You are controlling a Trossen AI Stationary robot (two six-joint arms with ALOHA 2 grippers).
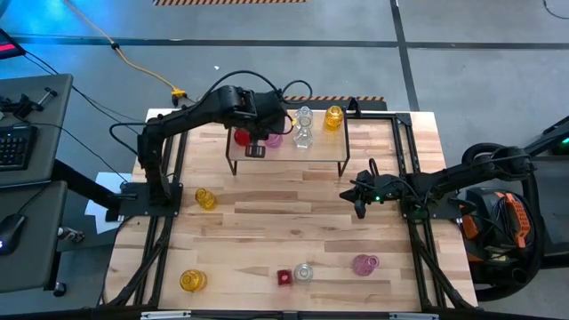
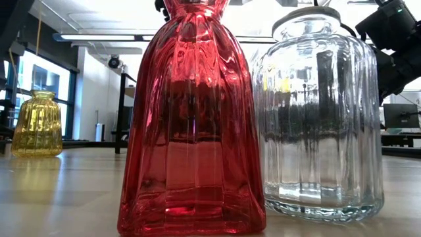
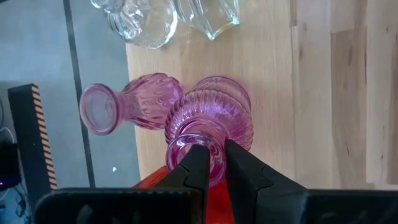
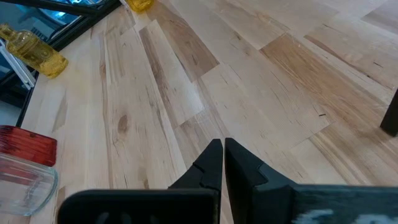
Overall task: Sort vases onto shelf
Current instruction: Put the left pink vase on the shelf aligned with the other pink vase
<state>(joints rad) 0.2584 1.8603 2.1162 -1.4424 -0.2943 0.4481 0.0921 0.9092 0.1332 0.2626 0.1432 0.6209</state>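
The shelf (image 1: 324, 149) stands at the table's far middle. It carries a red vase (image 1: 240, 138), two pink vases, two clear ones (image 1: 303, 127) and a yellow one (image 1: 333, 117). My left gripper (image 1: 259, 148) (image 3: 216, 163) is over the shelf's left part, shut on the ribbed pink vase (image 3: 214, 109). The second pink vase (image 3: 127, 107) stands close beside it. My right gripper (image 1: 359, 205) (image 4: 222, 155) hovers shut over bare table in front of the shelf's right end. On the table stand two yellow vases (image 1: 205, 198) (image 1: 192, 281), plus one red (image 1: 284, 277), one clear (image 1: 304, 272) and one pink (image 1: 364, 264). My left gripper holds the ribbed pink vase by the rim of its neck (image 3: 219, 148), pinched from above with fingers pointing down. One finger (image 3: 196, 168) sits over the mouth and the other (image 3: 241, 171) outside the rim. The vase is upright, its base on the shelf's plank.
The near red vase (image 2: 191, 125) and clear jar (image 2: 322, 118) fill the low view, with a yellow vase (image 2: 38, 125) farther left. Black arm frames run along both table sides. Bare wood lies between the shelf and the near row of vases.
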